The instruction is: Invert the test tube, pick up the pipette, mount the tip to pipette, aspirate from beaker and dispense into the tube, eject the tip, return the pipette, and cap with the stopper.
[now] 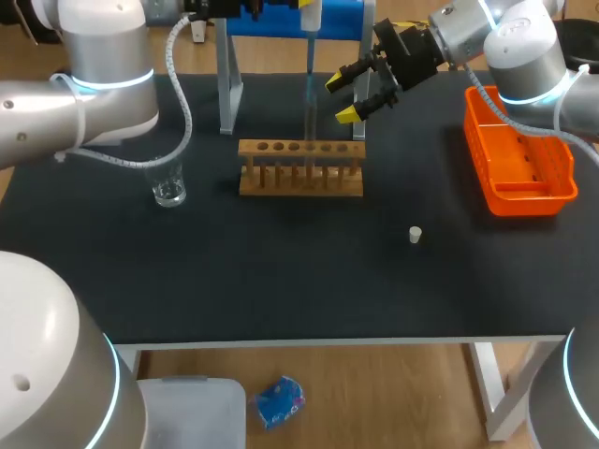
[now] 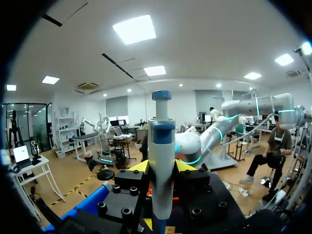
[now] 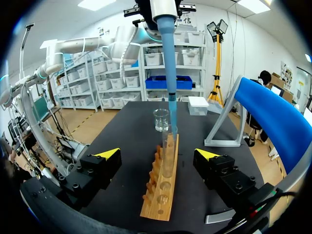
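My left gripper (image 2: 162, 168) is shut on the white and blue pipette (image 2: 162, 146), held upright above the wooden rack (image 1: 299, 168). The pipette (image 1: 310, 47) points down, and its thin tip (image 3: 171, 109) reaches into the mouth of a clear test tube (image 3: 168, 151) standing in the rack (image 3: 163, 185). My right gripper (image 1: 358, 91) hangs open just right of the pipette, above the rack's right end. In the right wrist view its fingers (image 3: 105, 158) stand wide on either side of the rack. The glass beaker (image 1: 168, 188) sits left of the rack. A small white stopper (image 1: 415, 234) lies on the mat at the front right.
A blue pipette stand (image 1: 281, 23) with grey legs stands behind the rack. An orange tray (image 1: 518, 159) rests at the table's right side. The black mat (image 1: 281, 271) covers the table to its front edge.
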`<state>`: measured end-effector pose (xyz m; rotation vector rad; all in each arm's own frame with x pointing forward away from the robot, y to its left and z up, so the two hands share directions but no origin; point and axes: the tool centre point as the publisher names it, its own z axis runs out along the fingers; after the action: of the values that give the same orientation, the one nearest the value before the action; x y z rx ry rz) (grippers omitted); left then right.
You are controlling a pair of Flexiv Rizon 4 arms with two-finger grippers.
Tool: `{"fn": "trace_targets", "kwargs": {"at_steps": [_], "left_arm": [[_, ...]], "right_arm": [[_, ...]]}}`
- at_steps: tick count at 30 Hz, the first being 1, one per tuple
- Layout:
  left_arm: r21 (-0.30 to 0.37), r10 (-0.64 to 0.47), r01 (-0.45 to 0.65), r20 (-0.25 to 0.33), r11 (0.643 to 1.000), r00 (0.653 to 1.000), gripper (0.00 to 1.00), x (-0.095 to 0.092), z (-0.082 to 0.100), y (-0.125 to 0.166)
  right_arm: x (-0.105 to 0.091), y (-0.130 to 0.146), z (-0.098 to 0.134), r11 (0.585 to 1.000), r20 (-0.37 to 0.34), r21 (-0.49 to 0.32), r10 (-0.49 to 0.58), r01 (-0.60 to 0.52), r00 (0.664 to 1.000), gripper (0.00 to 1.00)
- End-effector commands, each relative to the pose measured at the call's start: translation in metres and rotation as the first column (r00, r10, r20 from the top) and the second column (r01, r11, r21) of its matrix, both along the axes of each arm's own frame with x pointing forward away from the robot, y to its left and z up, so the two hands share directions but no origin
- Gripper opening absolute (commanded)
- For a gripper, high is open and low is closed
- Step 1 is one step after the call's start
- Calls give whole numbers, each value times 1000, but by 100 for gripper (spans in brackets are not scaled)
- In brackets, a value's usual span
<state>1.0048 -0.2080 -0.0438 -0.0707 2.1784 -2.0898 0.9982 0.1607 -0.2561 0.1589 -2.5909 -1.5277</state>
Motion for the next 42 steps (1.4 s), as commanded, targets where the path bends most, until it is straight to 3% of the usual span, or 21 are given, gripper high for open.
{"fn": "trace_targets", "kwargs": {"at_steps": [1, 42], "left_arm": [[-4, 4, -4, -8, 1000, 1000, 0, -2, -4, 0], [-24, -1, 0, -37, 1000, 999, 0, -5, -37, -6]], "right_arm": [[1, -1, 1, 1000, -2, -3, 4, -5, 1000, 100], [1, -1, 1, 1000, -2, -3, 4, -5, 1000, 100]]}}
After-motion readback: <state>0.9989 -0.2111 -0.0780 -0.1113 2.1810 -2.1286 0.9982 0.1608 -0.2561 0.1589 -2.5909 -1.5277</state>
